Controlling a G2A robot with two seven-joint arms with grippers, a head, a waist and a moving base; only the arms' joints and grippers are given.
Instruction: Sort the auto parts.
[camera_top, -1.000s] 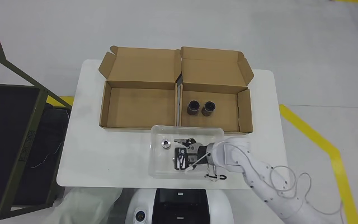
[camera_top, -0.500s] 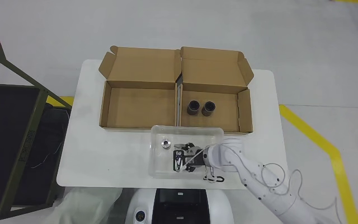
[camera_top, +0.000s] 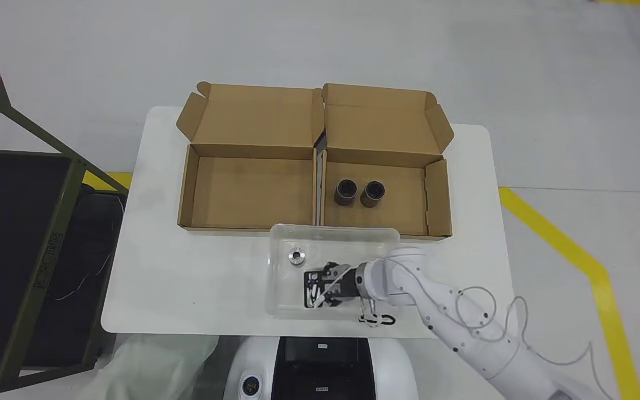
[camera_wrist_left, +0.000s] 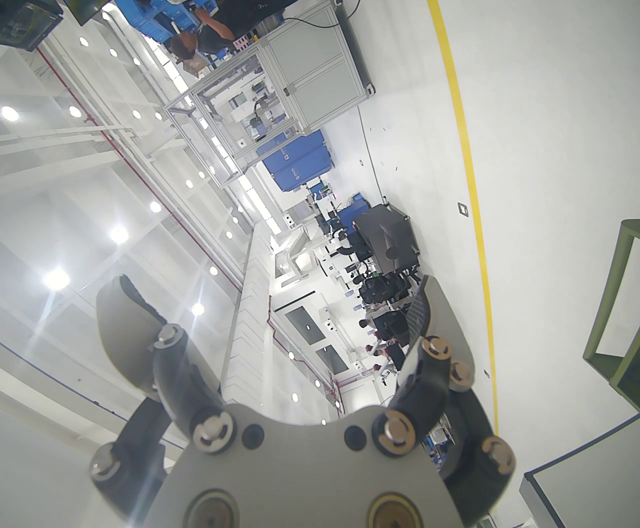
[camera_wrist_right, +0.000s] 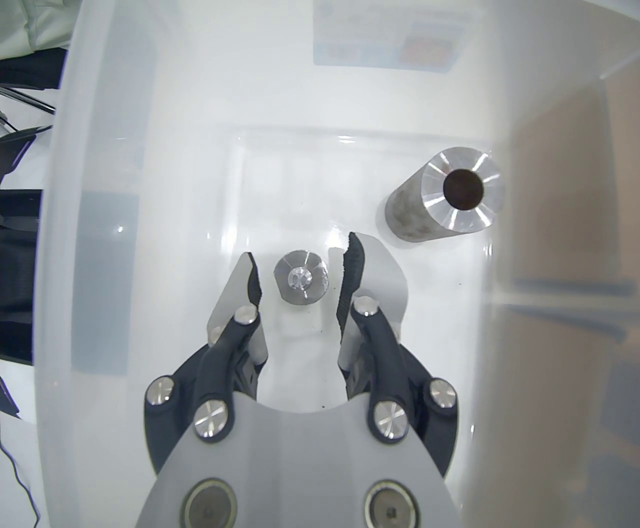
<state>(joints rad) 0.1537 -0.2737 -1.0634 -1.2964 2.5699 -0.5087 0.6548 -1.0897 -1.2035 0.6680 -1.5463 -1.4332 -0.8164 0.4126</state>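
From the top, the right gripper (camera_top: 322, 285) is a dark shape inside the clear bin (camera_top: 335, 228) at the near edge of the table (camera_top: 200, 290). The right wrist view gives the detail. A small round metal part (camera_wrist_right: 301, 282) stands on the bin floor between the two fingers (camera_wrist_right: 350, 270). The fingers are narrowly apart, with a thin gap on each side, so nothing is gripped. A larger metal cylinder (camera_wrist_right: 440, 200) with a bore stands beside one finger but apart from it, close to the bin's far wall (camera_top: 295, 258).

Behind the bin are two open cardboard boxes. The right box (camera_top: 435, 200) has two dark cylinders (camera_top: 346, 191) side by side.

The left gripper (camera_wrist_left: 272, 295) points into the hall, with its fingers wide apart and holding nothing.

Compared with a second ago, the right gripper has shifted a little toward the bin's near left side. The cylinders have not moved.
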